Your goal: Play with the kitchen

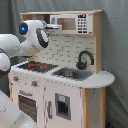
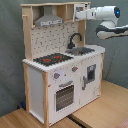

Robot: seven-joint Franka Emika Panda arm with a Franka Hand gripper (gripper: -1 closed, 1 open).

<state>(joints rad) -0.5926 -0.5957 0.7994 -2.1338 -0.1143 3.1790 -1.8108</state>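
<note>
The kitchen (image 1: 65, 95) (image 2: 60, 75) is a tall toy unit of white panels and pale wood. It has a black-red hob (image 1: 37, 65) (image 2: 52, 59), a grey hood (image 2: 49, 21), a black tap (image 1: 85, 59) (image 2: 75, 39), a sink (image 1: 70, 74) (image 2: 82, 50) and a windowed oven door (image 1: 27, 105) (image 2: 65, 96). My white arm reaches in at top-shelf height. My gripper (image 1: 51, 26) (image 2: 79, 15) is at the upper shelf, beside the toy microwave (image 1: 75, 23), well above the worktop. Nothing shows held in it.
A grey curtain hangs behind the kitchen in both exterior views. The unit stands on a wooden floor (image 2: 105, 110). The rounded worktop end (image 1: 102, 79) juts out past the sink. A dispenser panel (image 1: 62, 106) (image 2: 91, 73) sits in the lower door under the sink.
</note>
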